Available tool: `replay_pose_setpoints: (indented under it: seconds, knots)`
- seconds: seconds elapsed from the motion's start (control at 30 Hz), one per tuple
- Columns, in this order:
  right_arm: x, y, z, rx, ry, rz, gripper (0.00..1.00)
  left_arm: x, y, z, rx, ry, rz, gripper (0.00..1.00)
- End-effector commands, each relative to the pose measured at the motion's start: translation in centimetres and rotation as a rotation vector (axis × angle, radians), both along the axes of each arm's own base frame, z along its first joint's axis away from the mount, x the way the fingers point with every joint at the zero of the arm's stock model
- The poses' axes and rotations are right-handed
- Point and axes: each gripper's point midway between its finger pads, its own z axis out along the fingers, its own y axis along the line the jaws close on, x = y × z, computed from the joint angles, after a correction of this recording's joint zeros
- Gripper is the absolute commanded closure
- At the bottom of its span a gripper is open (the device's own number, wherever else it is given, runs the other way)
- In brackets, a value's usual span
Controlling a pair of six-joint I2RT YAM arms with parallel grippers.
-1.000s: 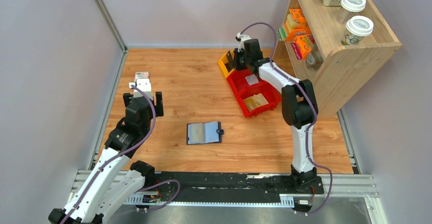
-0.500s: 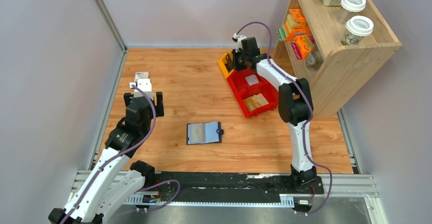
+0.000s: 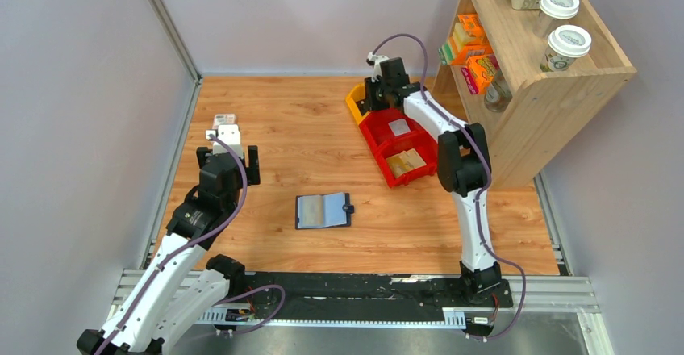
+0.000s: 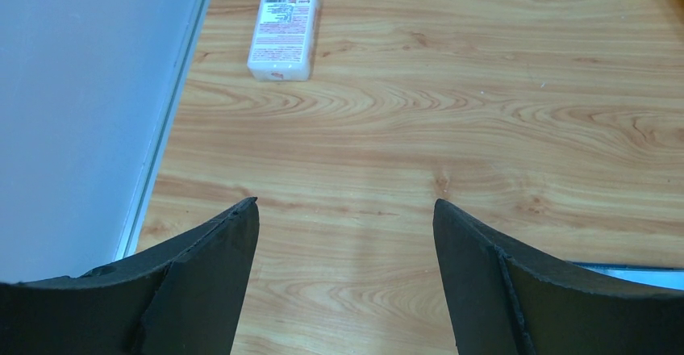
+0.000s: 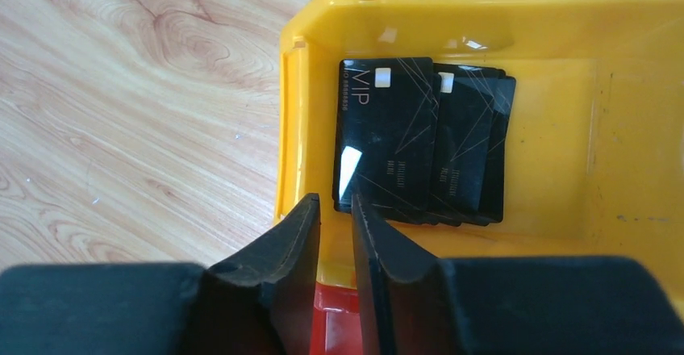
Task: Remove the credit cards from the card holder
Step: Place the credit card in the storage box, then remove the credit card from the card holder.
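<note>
- The card holder (image 3: 323, 210) is lying open and flat on the wooden table (image 3: 282, 121), around the middle and toward the near edge, well apart from both grippers. Its inner pockets are facing up, though the overhead view is too small to tell whether any card is sitting in them.
- The credit cards (image 5: 419, 141) are glossy black, and the top one is marked "VIP". They are lying in an overlapped stack on the floor of the yellow bin (image 5: 629, 129), which is sitting at the far side of the table, well apart from the holder.
- The right gripper (image 5: 335, 206) is hovering over the yellow bin. Its fingers are standing a narrow gap apart with nothing between them, so it is released. In the wrist view the tips are showing just beside the stack's nearest corner.
- The red bin (image 3: 401, 144) is sitting against the yellow one on its near side and is holding a few flat pieces. A wooden shelf unit (image 3: 532, 89) is standing just beside it on the right.
- The left gripper (image 4: 345, 210) is hanging above bare wood on the table's left side, spread wide and gripping nothing.
- A white box (image 4: 282, 24) is lying ahead of it, near the left wall.
</note>
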Motion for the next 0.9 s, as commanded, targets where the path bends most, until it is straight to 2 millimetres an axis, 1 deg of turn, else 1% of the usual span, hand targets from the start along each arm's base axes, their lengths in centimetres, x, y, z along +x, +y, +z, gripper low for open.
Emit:
replay_pose_setpoints:
  seconds: [0.0,0.03,0.07,0.1,0.17,0.23,0.27,0.33,0.37,0.43,0.47,0.5,0.53,0.57,0.6,0.63,0.67,0.73,0.8,0.87]
  knots:
    - [1.1,-0.9,1.8,-0.020,-0.041,-0.052,0.69,0.4,-0.1,0.6,-0.011,-0.026,-0.003,0.13]
    - [1.2,-1.2,2.6,-0.018,-0.059,-0.070,0.63,0.4,-0.2,0.6,-0.011,-0.026,-0.004,0.13]
    - [1.2,-1.3,3.8,-0.012,-0.084,-0.081,0.60,0.4,-0.2,0.5,-0.011,-0.025,-0.006,0.13]
    - [1.1,-1.4,4.7,-0.001,-0.103,-0.089,0.53,0.4,-0.3,0.5,-0.012,-0.024,-0.008,0.13]
    - [0.7,-1.7,7.5,0.022,-0.156,-0.108,0.45,0.4,-0.3,0.6,-0.016,-0.025,-0.011,0.13]
    - [-0.3,-1.5,10.1,0.044,-0.193,-0.116,0.38,0.4,-0.4,0.6,-0.019,-0.025,-0.016,0.13]
    - [-0.9,-1.4,11.0,0.050,-0.204,-0.123,0.34,0.4,-0.5,0.6,-0.020,-0.023,-0.020,0.13]
    - [-2.7,-1.3,12.7,0.051,-0.223,-0.142,0.26,0.4,-0.6,0.6,-0.026,-0.021,-0.024,0.13]
    - [-3.6,-1.3,13.0,0.040,-0.230,-0.166,0.22,0.3,-0.6,0.8,-0.029,-0.025,-0.024,0.13]
    - [-5.9,-0.3,13.7,0.046,-0.228,-0.164,0.16,0.3,-0.6,0.8,-0.032,-0.026,-0.023,0.13]
    - [-7.8,0.7,14.1,0.051,-0.224,-0.154,0.15,0.3,-0.6,1.0,-0.035,-0.030,-0.022,0.13]
    - [-8.7,0.9,13.4,0.039,-0.207,-0.159,0.14,0.2,-0.6,1.0,-0.037,-0.033,-0.024,0.13]
    - [-10.5,1.7,13.6,0.039,-0.204,-0.147,0.13,0.2,-0.6,1.0,-0.039,-0.034,-0.025,0.13]
    - [-12.6,3.3,13.1,0.036,-0.191,-0.118,0.12,0.1,-0.6,1.1,-0.040,-0.037,-0.023,0.13]
    - [-14.2,4.1,12.8,0.033,-0.184,-0.102,0.12,0.1,-0.6,1.2,-0.044,-0.041,-0.026,0.13]
    - [-16.0,5.2,11.9,0.018,-0.164,-0.080,0.12,0.0,-0.5,1.3,-0.046,-0.044,-0.024,0.13]
    - [-17.5,5.9,11.4,0.009,-0.153,-0.074,0.11,-0.1,-0.6,1.4,-0.051,-0.048,-0.028,0.13]
    - [-21.3,8.0,10.1,0.007,-0.113,-0.035,0.11,-0.2,-0.5,1.7,-0.054,-0.058,-0.023,0.13]
    - [-24.7,9.8,8.4,0.014,-0.068,0.000,0.11,-0.3,-0.4,1.7,-0.055,-0.058,-0.020,0.13]
    - [-27.8,11.2,6.9,0.001,-0.042,0.030,0.10,-0.5,-0.2,1.9,-0.057,-0.069,-0.009,0.13]
